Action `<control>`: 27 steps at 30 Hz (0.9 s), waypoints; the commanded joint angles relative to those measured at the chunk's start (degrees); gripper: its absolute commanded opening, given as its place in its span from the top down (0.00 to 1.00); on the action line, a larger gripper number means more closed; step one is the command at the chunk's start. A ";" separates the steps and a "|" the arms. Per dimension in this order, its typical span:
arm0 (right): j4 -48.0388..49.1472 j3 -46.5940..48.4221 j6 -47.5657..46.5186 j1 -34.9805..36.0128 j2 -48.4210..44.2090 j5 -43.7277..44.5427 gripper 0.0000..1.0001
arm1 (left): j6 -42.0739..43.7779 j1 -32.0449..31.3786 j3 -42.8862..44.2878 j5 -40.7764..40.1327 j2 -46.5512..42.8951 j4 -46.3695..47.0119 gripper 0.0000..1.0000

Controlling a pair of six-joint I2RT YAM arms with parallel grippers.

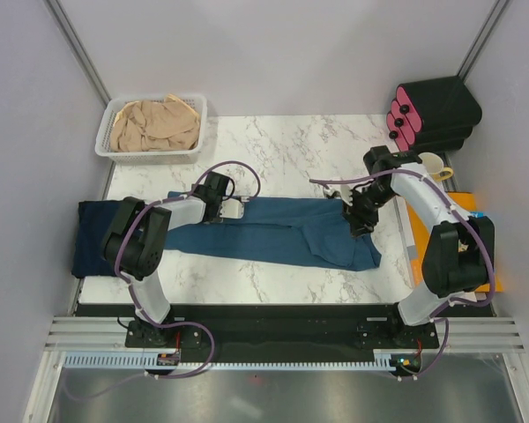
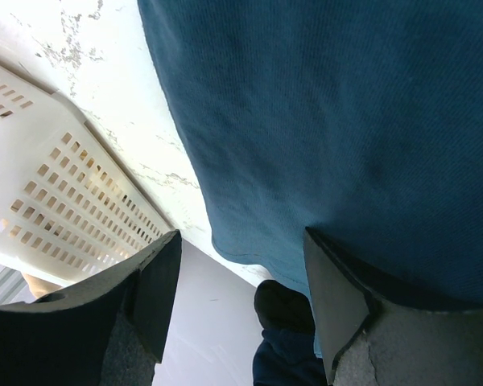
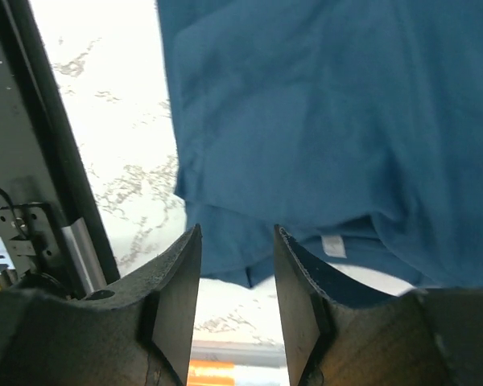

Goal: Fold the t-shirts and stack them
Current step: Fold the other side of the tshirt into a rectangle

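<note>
A teal-blue t-shirt lies in a long folded strip across the middle of the marble table. My left gripper sits low at the shirt's upper left edge, open, with nothing between its fingers. In the left wrist view the gripper has one finger over the teal-blue cloth. My right gripper hovers over the shirt's right end, open and empty. Its wrist view shows the gripper just above the folded hem. A dark navy t-shirt lies folded at the table's left edge. A beige t-shirt is bunched in the basket.
A white slotted basket stands at the back left corner and also fills the left of the left wrist view. A mug and a black box with pink caps stand at the back right. An orange mat lies along the right edge.
</note>
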 commanded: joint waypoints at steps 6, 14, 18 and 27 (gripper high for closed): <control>4.62 -6.42 3.52 8.09 0.09 -1.78 0.51 | -5.63 0.20 -3.39 8.56 3.33 -8.63 0.30; 11.90 -8.70 10.54 12.49 0.35 -1.69 0.50 | -6.07 0.20 -3.83 8.56 3.07 -8.28 0.30; 19.64 -11.69 18.10 15.47 -1.23 -1.08 0.50 | -6.07 0.12 -4.62 8.64 2.80 -8.10 0.30; 28.96 -14.95 27.51 21.72 -1.84 1.38 0.50 | -5.72 0.20 -5.59 8.56 2.54 -7.75 0.31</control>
